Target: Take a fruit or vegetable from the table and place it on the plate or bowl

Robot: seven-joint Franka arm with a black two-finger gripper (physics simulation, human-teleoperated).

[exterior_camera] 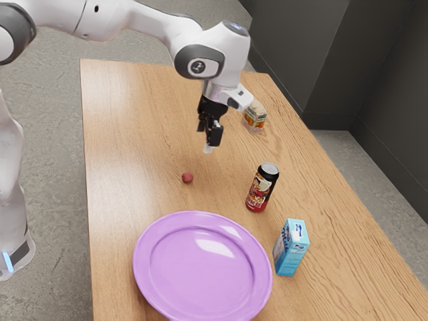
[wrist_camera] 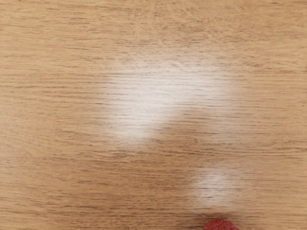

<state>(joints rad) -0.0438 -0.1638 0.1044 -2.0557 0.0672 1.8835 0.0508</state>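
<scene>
Hovering above table (exterior_camera: pixel 134 120), pincer (exterior_camera: pixel 209 148) grip unreadable; small red fruit (exterior_camera: pixel 187 177) roundish, long axis indiscernible.

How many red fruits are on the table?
1. The small red fruit lies on the wooden table between the gripper and the purple plate, touching neither. The arm covers a bit of table, so another could hide there.
</scene>
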